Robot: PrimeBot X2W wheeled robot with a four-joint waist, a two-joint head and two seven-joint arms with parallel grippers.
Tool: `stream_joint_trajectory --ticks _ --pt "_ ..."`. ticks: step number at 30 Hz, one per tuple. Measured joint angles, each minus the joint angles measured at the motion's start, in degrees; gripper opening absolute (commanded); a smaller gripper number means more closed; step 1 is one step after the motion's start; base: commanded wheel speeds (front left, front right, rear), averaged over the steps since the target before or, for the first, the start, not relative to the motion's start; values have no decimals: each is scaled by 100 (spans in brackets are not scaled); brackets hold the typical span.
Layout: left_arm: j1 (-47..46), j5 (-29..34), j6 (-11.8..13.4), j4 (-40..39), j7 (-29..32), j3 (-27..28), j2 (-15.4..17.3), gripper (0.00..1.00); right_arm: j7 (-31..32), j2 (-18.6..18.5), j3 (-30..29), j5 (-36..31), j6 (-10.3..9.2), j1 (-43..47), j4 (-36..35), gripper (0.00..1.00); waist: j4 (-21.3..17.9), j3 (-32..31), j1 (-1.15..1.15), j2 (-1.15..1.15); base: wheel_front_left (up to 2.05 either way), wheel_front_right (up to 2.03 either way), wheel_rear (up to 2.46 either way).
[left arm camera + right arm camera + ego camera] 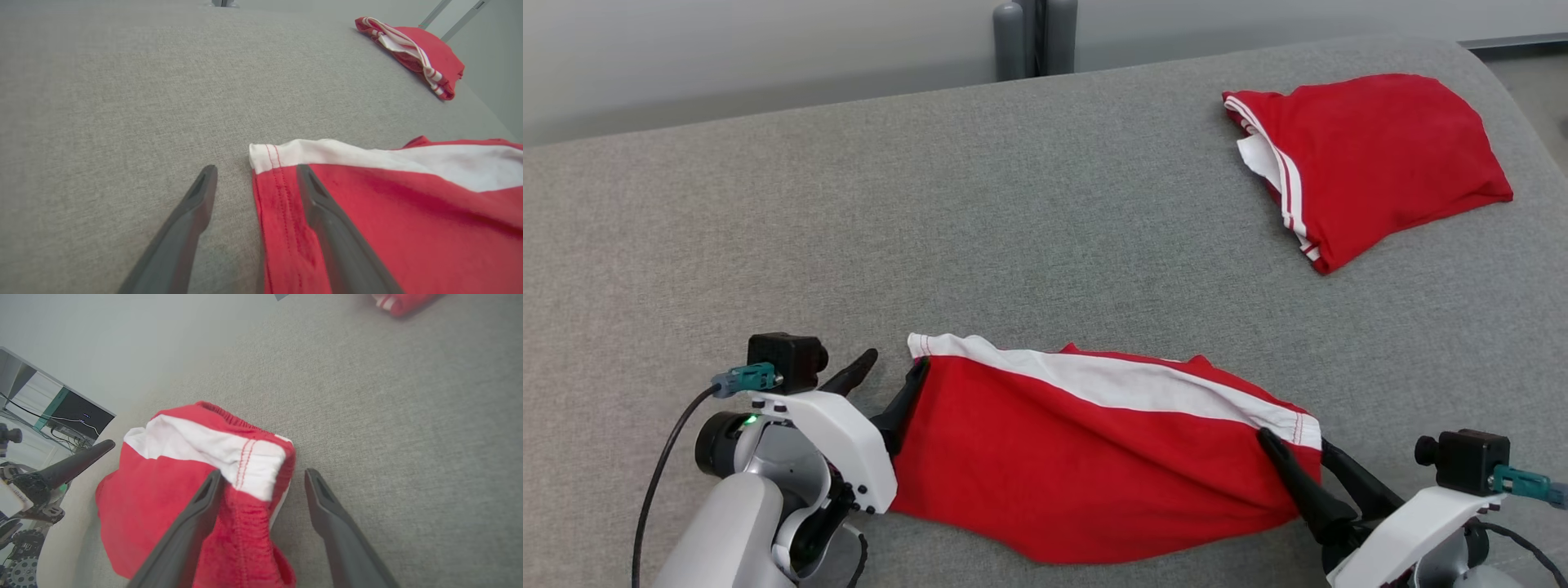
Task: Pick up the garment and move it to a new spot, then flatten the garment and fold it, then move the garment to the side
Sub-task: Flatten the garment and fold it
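Note:
The garment [1086, 449], red with a white band along its far edge, lies bunched on the grey table near the front, between my two grippers. My left gripper [892, 371] is open at its left end. In the left wrist view one finger rests on the red cloth [388, 220] and the other on bare table, so the left gripper [256, 171] straddles the hem. My right gripper [1296, 443] is open at the garment's right end. The stitched white corner [253, 461] sits between the right gripper's [263, 475] fingers. Neither gripper has closed on the cloth.
A second red garment [1372, 163] with white stripes lies folded at the table's back right, also seen as a red bundle [421, 53] in the left wrist view. Grey table surface [931, 229] stretches between them. A dark post [1033, 37] stands beyond the far edge.

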Motion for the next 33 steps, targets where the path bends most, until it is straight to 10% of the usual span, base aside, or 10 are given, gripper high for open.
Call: stream_joint_trajectory --ticks 11,15,18,20,33 --pt "-533 -253 -25 706 40 -326 62 100 -374 -237 456 222 0 -223 -127 100 -248 191 0 0 0 0 0" --pt "-668 -331 -26 850 -26 -425 63 100 -480 -287 620 298 0 -271 -152 44 -288 219 0 0 0 0 0" --pt "-691 -396 -33 873 -34 -526 94 49 -557 -333 754 364 0 -349 -188 0 -281 210 0 0 0 0 0" --pt "-692 -504 -34 847 -75 -619 105 0 -600 -386 812 411 0 -358 -193 0 -266 199 0 0 0 0 0" --pt "-375 -786 21 -15 -846 -554 502 0 -984 -582 735 330 0 -464 -320 0 -111 -57 0 0 0 0 0"
